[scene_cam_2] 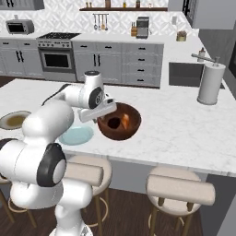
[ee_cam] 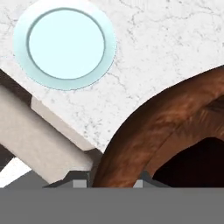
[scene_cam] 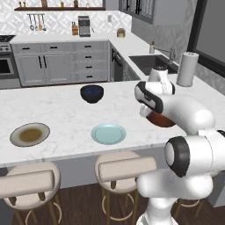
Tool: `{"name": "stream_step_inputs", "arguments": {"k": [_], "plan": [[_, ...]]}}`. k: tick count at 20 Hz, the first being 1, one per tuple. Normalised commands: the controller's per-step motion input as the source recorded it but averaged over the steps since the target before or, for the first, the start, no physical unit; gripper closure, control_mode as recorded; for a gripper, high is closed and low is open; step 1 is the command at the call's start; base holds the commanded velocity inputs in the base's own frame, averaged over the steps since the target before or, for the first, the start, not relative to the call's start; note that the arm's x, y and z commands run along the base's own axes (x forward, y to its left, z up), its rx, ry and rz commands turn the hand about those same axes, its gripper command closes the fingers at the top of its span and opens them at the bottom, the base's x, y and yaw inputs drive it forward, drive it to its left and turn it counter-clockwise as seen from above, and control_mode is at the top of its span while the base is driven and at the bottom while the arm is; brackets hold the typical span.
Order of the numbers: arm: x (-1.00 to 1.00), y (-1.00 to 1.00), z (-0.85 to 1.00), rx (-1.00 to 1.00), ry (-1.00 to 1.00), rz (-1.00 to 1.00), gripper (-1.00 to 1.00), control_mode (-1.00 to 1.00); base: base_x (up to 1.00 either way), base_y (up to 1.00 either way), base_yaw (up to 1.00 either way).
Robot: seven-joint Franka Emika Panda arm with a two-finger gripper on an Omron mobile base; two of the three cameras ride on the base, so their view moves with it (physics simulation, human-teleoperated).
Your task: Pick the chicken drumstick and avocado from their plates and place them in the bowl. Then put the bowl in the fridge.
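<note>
End effector (ee_cam: pixel 107 181) is clamping the near rim of the deep reddish-brown bowl (scene_cam_2: pixel 120 120), drumstick and avocado inside, sitting on the white marble bench (scene_cam_2: pixel 184 124); the lift is looking rim-led.

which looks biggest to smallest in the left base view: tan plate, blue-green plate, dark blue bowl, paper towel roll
1. tan plate and blue-green plate: look about alike, so no ranking between them.
2. paper towel roll: tall but narrow, and farther from the camera, so unsure.
3. dark blue bowl: smallest.
</note>
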Motion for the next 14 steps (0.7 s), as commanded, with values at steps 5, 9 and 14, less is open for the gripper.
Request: {"name": "stream_step_inputs", "arguments": {"k": [5,9,14], "plan": [[-0.51,0.47,0.43,-0.08,0.03,0.69,1.0,-1.0,0.0,0.0,0.0],[-0.37,0.25,0.1,-0.1,0.0,0.8,1.0,-1.0,0.0,0.0,0.0],[-0.6,0.27,0.14,-0.12,0.01,0.7,1.0,-1.0,0.0,0.0,0.0]]}}
